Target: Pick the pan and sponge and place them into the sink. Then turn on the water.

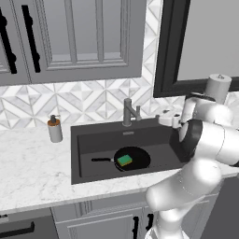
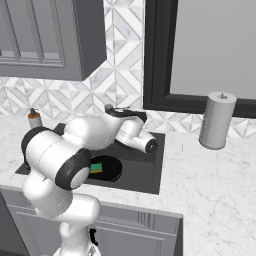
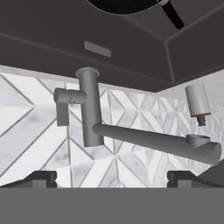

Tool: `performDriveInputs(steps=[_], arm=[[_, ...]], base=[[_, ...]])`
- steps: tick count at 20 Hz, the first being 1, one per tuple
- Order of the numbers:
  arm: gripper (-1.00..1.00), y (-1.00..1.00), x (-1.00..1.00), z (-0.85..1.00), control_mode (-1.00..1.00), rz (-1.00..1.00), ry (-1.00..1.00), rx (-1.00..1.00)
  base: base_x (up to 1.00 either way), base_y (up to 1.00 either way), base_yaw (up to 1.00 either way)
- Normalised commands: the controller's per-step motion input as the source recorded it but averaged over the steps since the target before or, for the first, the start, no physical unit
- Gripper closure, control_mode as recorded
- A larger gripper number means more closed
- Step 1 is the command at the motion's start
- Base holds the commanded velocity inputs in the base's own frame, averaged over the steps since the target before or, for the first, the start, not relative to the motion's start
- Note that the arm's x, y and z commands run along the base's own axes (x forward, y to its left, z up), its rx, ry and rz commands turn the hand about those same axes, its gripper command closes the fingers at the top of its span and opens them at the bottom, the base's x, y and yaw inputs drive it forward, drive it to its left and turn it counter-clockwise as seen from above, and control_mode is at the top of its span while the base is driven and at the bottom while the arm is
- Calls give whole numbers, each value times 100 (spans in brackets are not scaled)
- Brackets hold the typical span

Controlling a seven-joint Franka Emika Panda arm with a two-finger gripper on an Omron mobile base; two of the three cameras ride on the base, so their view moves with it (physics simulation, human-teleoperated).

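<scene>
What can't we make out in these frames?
- Sink: right base view, the arm covers its left half and the pan's handle.
- Faucet: right base view, only its top clears the arm.
- Pan: hand view, cut off by the top edge.
- Claw: hand view, only the open tips show.

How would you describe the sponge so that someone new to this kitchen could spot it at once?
Start at the dark sink set into the white marble counter, below the grey faucet. On its floor lies a round black pan, and the sponge sits in that pan. It is a small green block with a yellow layer, the one bright thing in the basin.
</scene>
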Motion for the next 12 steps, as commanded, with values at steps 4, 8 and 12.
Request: performDriveInputs(steps=[4,8,12], arm=[[-100,0,42,-31,-100,0,0,0],[-100,0,24,-42,-100,0,0,0],[-100,0,24,-34,-100,0,0,0]], base=[[0,0,0],[0,0,0],[0,0,0]])
